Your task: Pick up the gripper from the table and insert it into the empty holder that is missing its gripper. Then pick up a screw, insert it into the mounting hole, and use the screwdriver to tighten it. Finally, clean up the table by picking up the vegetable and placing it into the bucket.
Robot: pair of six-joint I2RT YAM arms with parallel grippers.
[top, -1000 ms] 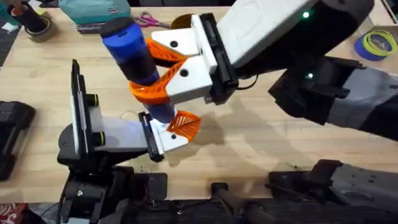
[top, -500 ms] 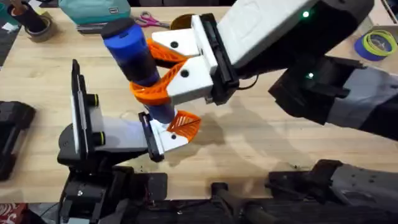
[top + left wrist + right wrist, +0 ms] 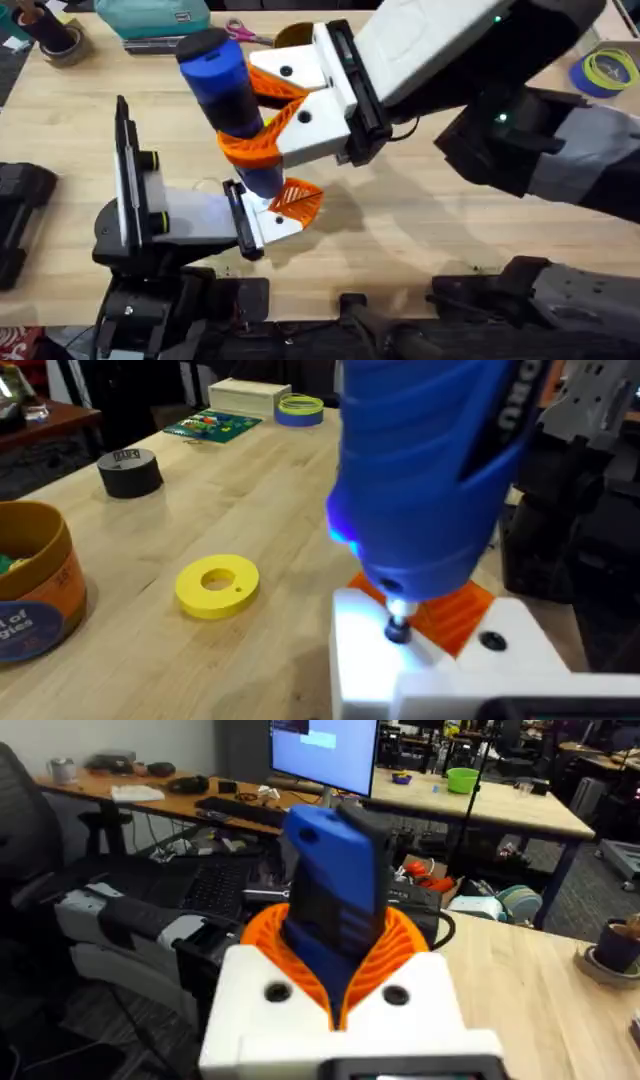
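1. While the right pincer (image 3: 262,112) clamps the screwdriver (image 3: 228,105) between its orange ribbed pads (image 3: 252,150), the tool stands near upright over the front middle of the bench (image 3: 420,220).
2. Screwdriver bit (image 3: 398,628) bears on the white holder (image 3: 420,670), lit by the tool's blue glow.
3. Orange gripper (image 3: 298,200) sits in the holder at the tip of the left arm's pincer (image 3: 270,212); whether that pincer is wide or narrow cannot be told.
4. Bucket (image 3: 30,595) stands on the bench, well apart from the holder, with a yellow ring (image 3: 217,584) between them and a black tape roll (image 3: 130,470) beyond.
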